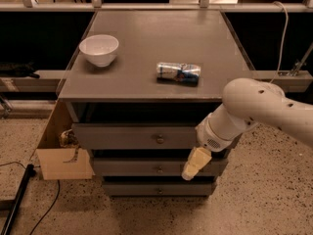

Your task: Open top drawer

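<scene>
The top drawer (122, 136) is the widest grey front just under the table top, with a small round brass knob (160, 139) at its centre. Two narrower grey drawers (142, 169) sit below it, each with its own knob. My gripper (194, 163), cream-coloured, hangs from the white arm (254, 106) that comes in from the right. It points down and left in front of the right part of the second drawer. It is below and to the right of the top drawer's knob and does not touch it.
A white bowl (99, 49) and a can lying on its side (178, 73) rest on the grey table top (156, 33). An open cardboard box (61, 158) stands against the cabinet's left side. A black cable (19, 199) lies on the speckled floor at the left.
</scene>
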Controlling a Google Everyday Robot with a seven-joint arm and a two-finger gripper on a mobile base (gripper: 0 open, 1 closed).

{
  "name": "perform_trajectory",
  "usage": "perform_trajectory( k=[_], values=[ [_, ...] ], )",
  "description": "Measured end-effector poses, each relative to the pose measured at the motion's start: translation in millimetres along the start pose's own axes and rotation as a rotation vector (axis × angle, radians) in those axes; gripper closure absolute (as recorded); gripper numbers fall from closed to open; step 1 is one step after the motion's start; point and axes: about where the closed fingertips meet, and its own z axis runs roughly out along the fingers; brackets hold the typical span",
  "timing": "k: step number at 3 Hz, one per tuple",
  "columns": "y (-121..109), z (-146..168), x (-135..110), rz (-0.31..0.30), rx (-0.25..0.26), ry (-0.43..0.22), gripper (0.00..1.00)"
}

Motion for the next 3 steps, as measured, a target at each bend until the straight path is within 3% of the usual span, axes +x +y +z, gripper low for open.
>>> perform_trajectory(
  k=[2, 3],
  values=[
    [-41.8, -0.4, -26.1, -0.034, 0.077, 0.048, 0.0],
    [-47.0, 3.9, -26.4, -0.028, 0.087, 0.058, 0.0]
  ],
)
